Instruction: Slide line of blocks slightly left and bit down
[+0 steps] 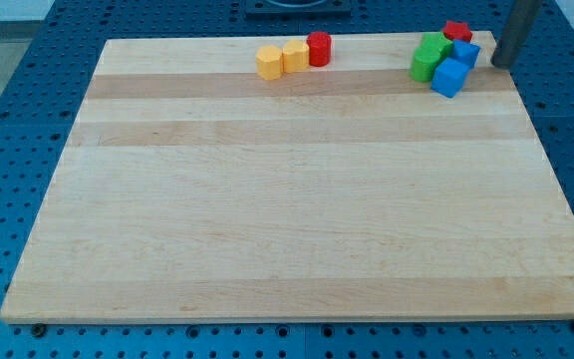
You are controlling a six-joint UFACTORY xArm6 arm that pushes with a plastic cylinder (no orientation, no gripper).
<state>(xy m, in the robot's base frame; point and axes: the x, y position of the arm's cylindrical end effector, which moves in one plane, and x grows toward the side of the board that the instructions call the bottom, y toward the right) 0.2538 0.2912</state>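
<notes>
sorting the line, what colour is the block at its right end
Red, a cylinder, clear in the camera view.

Pale wooden board with long stripes of light and darker wood, laid flat and filling most of the view. Under it and all around, a blue desk top full of small round holes in neat rows, seen past every edge and at all four corners. Past the top edge, in the middle, a dark grey base. Soft, even light, no strong shadows.
</notes>
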